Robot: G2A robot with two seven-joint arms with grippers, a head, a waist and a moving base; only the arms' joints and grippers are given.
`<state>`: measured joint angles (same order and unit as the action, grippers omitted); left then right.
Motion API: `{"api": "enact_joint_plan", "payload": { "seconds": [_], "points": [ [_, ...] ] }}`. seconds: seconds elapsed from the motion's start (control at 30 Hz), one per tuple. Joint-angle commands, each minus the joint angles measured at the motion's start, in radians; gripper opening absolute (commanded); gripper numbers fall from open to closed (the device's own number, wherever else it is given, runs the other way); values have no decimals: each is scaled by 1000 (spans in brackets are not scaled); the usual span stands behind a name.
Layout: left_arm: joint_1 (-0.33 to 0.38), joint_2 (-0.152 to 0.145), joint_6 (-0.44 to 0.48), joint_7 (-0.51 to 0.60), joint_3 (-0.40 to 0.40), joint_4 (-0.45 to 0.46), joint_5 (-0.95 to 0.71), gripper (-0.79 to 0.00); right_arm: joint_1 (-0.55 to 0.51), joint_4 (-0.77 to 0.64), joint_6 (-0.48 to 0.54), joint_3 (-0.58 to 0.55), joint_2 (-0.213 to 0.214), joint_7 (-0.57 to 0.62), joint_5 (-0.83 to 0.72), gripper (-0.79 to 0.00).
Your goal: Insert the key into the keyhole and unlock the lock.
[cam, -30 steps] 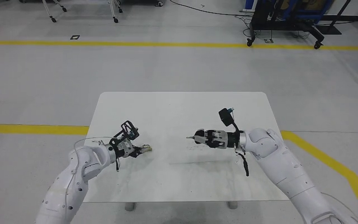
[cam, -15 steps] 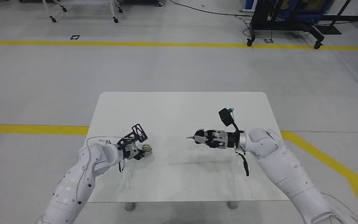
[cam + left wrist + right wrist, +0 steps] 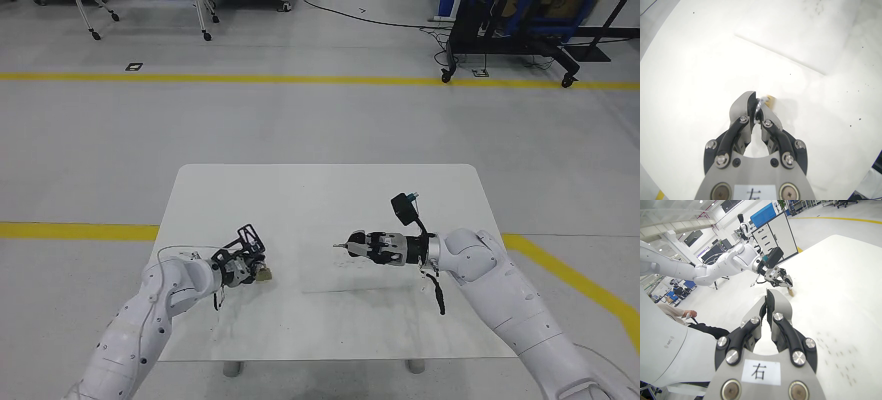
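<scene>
left end effector drew inward, pinching the light brass padlock by its slick shackle; right end effector closed, maybe on a key.

Left wrist view, lower edge: white paper label on the grey metal base of the left gripper. One dark character, cut off below.

Right wrist view, lower centre: second white label on the right gripper base. One dark character, whole.

Lower left: small grey lettering with a wave sign on the white arm shell.
</scene>
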<state>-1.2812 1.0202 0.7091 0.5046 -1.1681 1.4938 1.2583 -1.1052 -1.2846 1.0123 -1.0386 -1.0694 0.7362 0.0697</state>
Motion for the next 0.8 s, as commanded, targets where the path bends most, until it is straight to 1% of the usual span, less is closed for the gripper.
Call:
{"api": "enact_joint_plan", "payload": {
  "seconds": [0.0, 0.2, 0.33, 0.67, 0.7, 0.77],
  "points": [
    [6, 2, 0, 2, 11, -4, 3, -785, 0, 0, 0, 0, 0, 0, 0, -785],
    [29, 8, -14, 3, 36, -28, -3, -785, 0, 0, 0, 0, 0, 0, 0, -785],
    [28, 11, -71, -37, 27, -25, -18, -785, 0, 0, 0, 0, 0, 0, 0, -785],
    [25, 11, -72, -41, 27, -26, -25, -785, 0, 0, 0, 0, 0, 0, 0, -785],
    [18, 14, -54, -59, 26, -36, -92, -785, 0, 0, 0, 0, 0, 0, 0, -785],
    [31, 17, -17, -56, 14, -82, -223, -785, 0, 0, 0, 0, 0, 0, 0, -785]
  ]
}}
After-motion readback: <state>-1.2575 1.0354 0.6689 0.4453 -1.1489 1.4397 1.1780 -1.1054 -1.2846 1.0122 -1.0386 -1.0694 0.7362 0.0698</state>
